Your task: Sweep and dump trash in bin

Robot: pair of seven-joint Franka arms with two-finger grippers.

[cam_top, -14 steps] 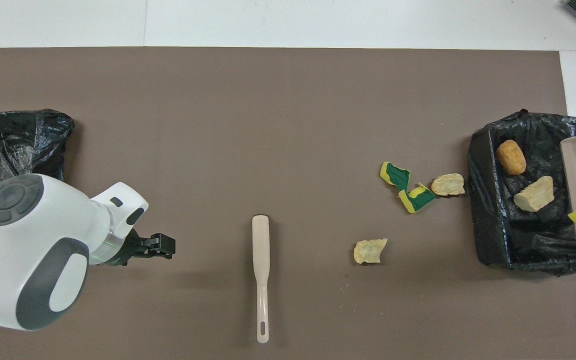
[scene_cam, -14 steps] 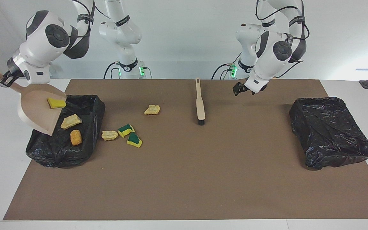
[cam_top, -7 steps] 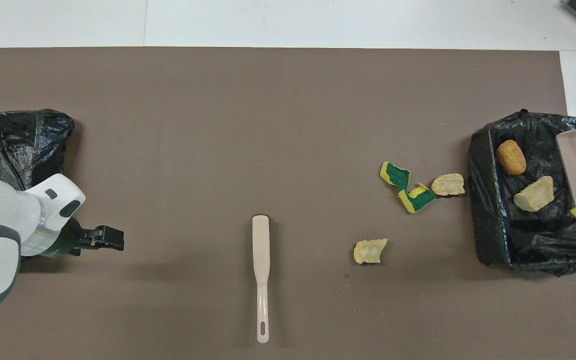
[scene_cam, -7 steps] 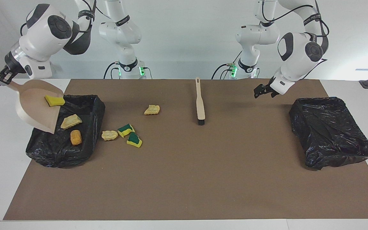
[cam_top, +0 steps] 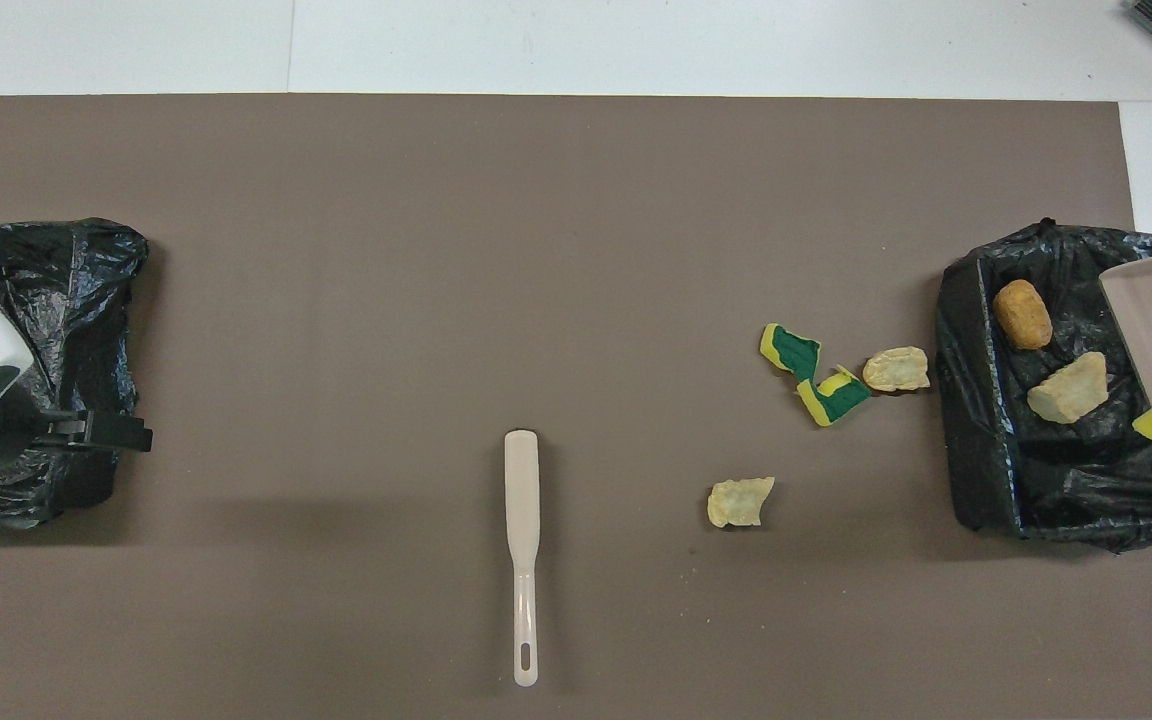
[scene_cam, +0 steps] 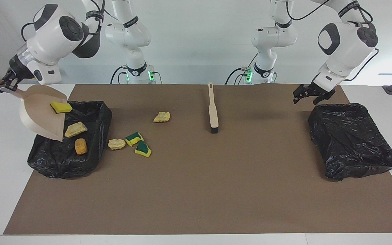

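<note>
Facing view: sponge piece (scene_cam: pixel 61 107) on tilted dustpan (scene_cam: pixel 39 115) over bin (scene_cam: pixel 90 153).

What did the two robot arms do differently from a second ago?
The open left gripper swung from beside the beige brush to the empty black-lined bin. The right gripper, gripping the beige dustpan, lifted slightly; the yellow sponge piece remains in it. All other scraps stayed put.

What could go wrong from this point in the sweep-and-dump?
The yellow sponge piece sits on the tilted dustpan, held by the right gripper over the bin; it may cling and ride back out. Four scraps stay on the mat beside that bin, so swinging the pan back low could scatter them. The brush lies unheld while the open left gripper hangs above the other bag's edge.
</note>
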